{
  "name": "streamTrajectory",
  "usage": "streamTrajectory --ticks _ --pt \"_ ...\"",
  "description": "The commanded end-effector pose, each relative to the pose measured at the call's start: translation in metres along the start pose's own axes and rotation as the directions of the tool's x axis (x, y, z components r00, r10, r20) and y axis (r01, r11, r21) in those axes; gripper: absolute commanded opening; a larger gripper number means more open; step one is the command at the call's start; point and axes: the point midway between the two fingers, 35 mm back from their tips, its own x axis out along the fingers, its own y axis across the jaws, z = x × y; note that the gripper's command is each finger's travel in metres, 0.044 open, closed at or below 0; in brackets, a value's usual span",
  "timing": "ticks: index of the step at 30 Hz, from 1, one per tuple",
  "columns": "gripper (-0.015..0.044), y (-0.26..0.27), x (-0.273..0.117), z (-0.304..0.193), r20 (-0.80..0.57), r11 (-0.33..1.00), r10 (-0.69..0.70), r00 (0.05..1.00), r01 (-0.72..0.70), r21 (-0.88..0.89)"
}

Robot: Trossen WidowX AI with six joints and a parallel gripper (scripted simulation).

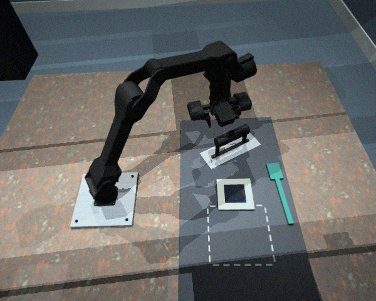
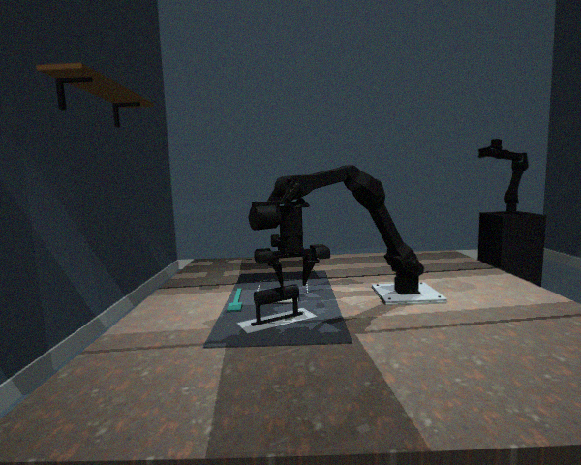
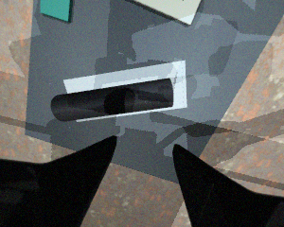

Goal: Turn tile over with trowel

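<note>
The trowel (image 1: 232,134) (image 2: 276,294) (image 3: 149,95) has a pale flat blade and a raised black bar handle. It lies blade down at the mat's far end in the top view. My gripper (image 2: 293,285) (image 3: 145,144) is open and empty, above and a little beside the handle; in the wrist view its tips lie below the handle. The cream tile (image 1: 221,194) (image 3: 177,7) lies flat with its dark square facing up. Its near edge reaches just over the top line of the dashed outline (image 1: 226,264); most of it lies outside. The tile's underside is hidden.
A green spatula-like tool (image 1: 282,194) (image 2: 235,301) (image 3: 56,8) lies along the edge of the dark mat (image 1: 194,253) (image 2: 330,335). The arm's white base plate (image 1: 81,214) (image 2: 433,297) stands on the table beside the mat. A wooden shelf (image 2: 93,82) is on the wall.
</note>
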Motion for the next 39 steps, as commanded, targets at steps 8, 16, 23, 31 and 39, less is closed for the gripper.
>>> streamTrajectory --ticks 8,16,23,31,39 --pt "0.0270 0.013 -0.004 0.010 0.002 0.926 0.003 1.000 -0.003 0.378" --pt "0.0270 0.021 -0.006 0.016 0.001 0.789 0.003 1.000 -0.003 0.614" --pt "0.0270 0.027 -0.007 0.022 0.001 0.621 0.003 1.000 -0.003 0.783" --pt "0.0270 0.034 -0.009 0.030 0.000 0.387 0.004 1.000 -0.002 0.922" --pt "0.0270 0.037 -0.010 0.033 0.000 0.275 0.004 1.000 -0.001 0.961"
